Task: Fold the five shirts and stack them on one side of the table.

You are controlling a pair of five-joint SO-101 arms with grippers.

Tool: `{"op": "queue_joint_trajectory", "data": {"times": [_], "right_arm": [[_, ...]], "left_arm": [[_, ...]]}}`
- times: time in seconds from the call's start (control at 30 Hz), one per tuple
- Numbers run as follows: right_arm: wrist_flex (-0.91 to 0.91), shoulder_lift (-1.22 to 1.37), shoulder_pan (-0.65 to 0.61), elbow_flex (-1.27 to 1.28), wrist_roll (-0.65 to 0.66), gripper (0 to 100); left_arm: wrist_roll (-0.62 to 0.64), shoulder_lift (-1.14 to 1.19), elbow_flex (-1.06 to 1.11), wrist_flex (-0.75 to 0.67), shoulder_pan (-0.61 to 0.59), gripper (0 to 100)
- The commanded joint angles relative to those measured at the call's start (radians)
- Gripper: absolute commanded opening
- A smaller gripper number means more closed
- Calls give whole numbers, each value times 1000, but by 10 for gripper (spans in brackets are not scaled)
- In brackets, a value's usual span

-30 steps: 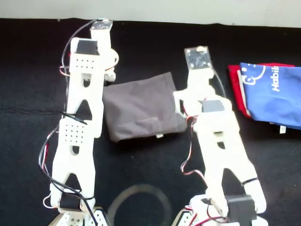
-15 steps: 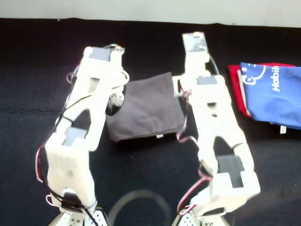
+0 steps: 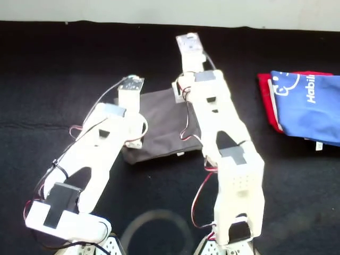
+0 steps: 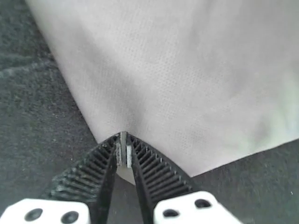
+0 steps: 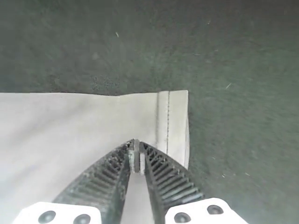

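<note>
Shirts are seen in two places on the black cloth-covered counter [image 3: 42, 79]. A folded grey shirt of plain woven fabric [image 3: 162, 119] is laid flat at the centre of the high view, between the two white arms. At the right edge of that frame, well apart from it, a folded blue shirt with white print [image 3: 311, 106] is stacked on a folded red shirt [image 3: 267, 98], whose edge is left showing on the side toward the centre.

The left arm [image 3: 95, 154] is stretched from the lower left of the high view to the grey shirt's left edge, and part of that edge is covered by its wrist. In the left wrist view the left gripper [image 4: 122, 142] is seen with its ribbed black fingers [image 4: 100, 172] pressed together. The tips are set at the border of the grey shirt, where it meets the counter. Whether cloth is caught between them cannot be told.

The right arm [image 3: 223, 127] is laid from the lower centre of the high view up across the grey shirt's right side. The right gripper [image 5: 135, 149] is likewise shown with its fingers [image 5: 163, 175] pressed together, above the grey shirt and near a stitched hem [image 5: 173, 121] at its corner.
</note>
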Motion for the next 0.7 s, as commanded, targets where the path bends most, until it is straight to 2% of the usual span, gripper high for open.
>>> {"op": "queue_joint_trajectory", "data": {"times": [0.0, 0.1, 0.2, 0.33, 0.47, 0.57, 0.67], "right_arm": [[2, 53, 1, -79, 0, 7], [16, 81, 12, -110, 0, 7], [114, 58, 24, -168, 2, 7], [303, 4, 47, -268, 2, 7], [407, -22, 81, -352, 2, 9], [490, -22, 99, -387, 3, 15], [605, -22, 87, -389, 3, 112]], "left_arm": [[5, -50, 70, -69, -10, 9], [5, -53, 73, -110, -44, 9], [8, -61, 13, -91, -62, 9], [8, -171, -74, 44, -65, 9], [3, -374, -114, 152, -67, 9], [-5, -507, -54, 161, -79, 13], [-9, -552, 81, 77, -154, 14]]}}
